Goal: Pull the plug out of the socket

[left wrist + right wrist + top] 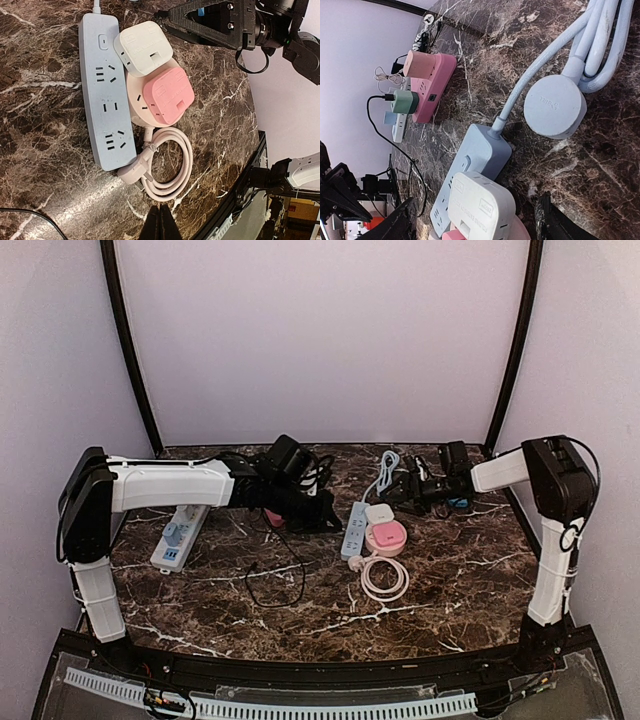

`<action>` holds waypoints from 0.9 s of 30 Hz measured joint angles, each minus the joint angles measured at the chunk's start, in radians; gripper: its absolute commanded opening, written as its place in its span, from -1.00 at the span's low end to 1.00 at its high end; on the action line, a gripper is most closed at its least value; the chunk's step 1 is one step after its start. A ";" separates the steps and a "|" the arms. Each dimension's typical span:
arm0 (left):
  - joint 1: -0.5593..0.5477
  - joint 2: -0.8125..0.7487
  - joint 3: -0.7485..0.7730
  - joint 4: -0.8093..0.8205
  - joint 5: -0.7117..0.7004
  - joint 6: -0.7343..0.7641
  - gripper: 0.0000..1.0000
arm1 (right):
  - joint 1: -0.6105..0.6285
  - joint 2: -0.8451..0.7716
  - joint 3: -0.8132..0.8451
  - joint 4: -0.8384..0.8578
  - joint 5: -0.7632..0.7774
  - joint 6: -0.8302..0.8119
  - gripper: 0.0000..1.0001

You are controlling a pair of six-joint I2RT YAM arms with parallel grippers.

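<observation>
Around the middle of the table [470,580] there's a blue power strip [107,100] lying flat. Just beside it is a round pink socket [136,107] with two chunky plugs sitting on top, a white plug [142,47] on the far side and a pink plug [167,95] right next to it. The socket's own pink cable [170,167] is coiled up on the near side, with its end plug right at the near end of the blue strip. The right end effector [395,495] comes in low from the right and sits at the white plug. From its wrist view the fingers [395,225] are spread apart with the white plug between them, and I can't see either one actually touching it. The left end effector [160,222] sits just left of the blue strip, fingers pressed together with nothing in them. The blue strip's cord [540,65] runs off to a bundle with a round plug [555,107] lying on the marble. Further left there's a pink power strip [432,85] with a pink adapter [417,64] and a green adapter [404,101] stuck in it. Beyond that is a white strip [180,538], and a thin black cable [275,580] loops across the table.
</observation>
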 measured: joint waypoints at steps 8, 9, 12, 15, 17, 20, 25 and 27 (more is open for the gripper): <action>0.000 0.000 0.000 0.000 0.006 -0.003 -0.99 | 0.000 0.064 0.039 -0.004 -0.070 -0.003 0.36; 0.000 0.000 0.000 0.001 0.007 -0.003 -0.99 | 0.000 0.071 0.040 -0.002 -0.082 -0.001 0.35; 0.000 0.000 0.000 0.000 0.010 -0.004 -0.99 | 0.000 0.105 0.047 0.006 -0.119 0.007 0.31; 0.000 0.000 0.000 0.000 0.011 -0.004 -0.99 | 0.000 0.127 0.047 0.011 -0.148 0.013 0.21; 0.000 0.000 0.000 0.001 0.014 -0.004 -0.99 | 0.000 0.129 0.046 0.022 -0.166 0.021 0.07; 0.000 0.000 0.000 0.001 0.019 -0.007 -0.99 | 0.000 0.129 0.045 0.056 -0.189 0.039 -0.12; 0.000 0.000 0.000 0.008 0.032 -0.011 -0.99 | -0.001 0.129 0.024 0.124 -0.215 0.087 -0.20; 0.000 0.000 0.000 0.012 0.039 -0.013 -0.99 | -0.001 0.129 0.011 0.144 -0.221 0.102 -0.25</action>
